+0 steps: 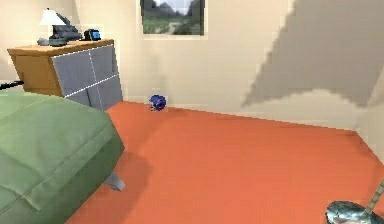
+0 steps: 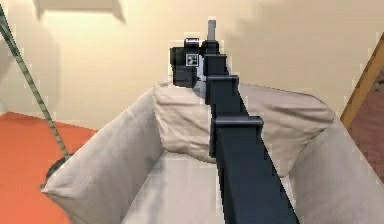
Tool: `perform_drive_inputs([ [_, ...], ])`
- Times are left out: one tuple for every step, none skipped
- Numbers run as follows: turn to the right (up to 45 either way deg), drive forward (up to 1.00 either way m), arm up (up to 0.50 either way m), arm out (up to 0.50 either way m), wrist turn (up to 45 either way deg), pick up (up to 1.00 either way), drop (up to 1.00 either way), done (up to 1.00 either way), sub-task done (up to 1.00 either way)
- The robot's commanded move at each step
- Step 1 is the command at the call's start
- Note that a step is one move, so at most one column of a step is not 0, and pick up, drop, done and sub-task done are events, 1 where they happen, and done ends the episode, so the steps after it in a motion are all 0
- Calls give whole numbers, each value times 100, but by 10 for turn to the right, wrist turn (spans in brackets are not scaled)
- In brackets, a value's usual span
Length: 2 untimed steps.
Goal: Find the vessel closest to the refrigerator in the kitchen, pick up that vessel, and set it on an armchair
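Note:
In the arm side view a pale beige armchair (image 2: 120, 160) with a back cushion (image 2: 290, 110) takes up the lower part of the picture. My arm's dark bar (image 2: 240, 140) reaches out over its seat toward the backrest. At the arm's far end stands a white square with black marks, and by it the gripper's dark body (image 2: 200, 62) against the cream wall above the backrest. A short grey piece (image 2: 211, 27) sticks up just above it. I can't make out the gripper's far end, so I cannot tell whether it holds anything.
A thin greenish pole (image 2: 30, 85) slants down to a dark base (image 2: 58, 162) left of the armchair. A brown door edge (image 2: 366, 90) stands at the right. Ahead are a green bed (image 1: 45, 155), a dresser (image 1: 85, 72) with a lamp (image 1: 52, 20), a blue ball (image 1: 157, 102), a shiny object (image 1: 350, 212) and open orange floor (image 1: 240, 160).

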Motion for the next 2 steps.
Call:
perform_drive_inputs([
  [0, 0, -34, 0, 0, 0, 0, 0, 0],
  [0, 0, -32, 0, 0, 0, 0, 0, 0],
])
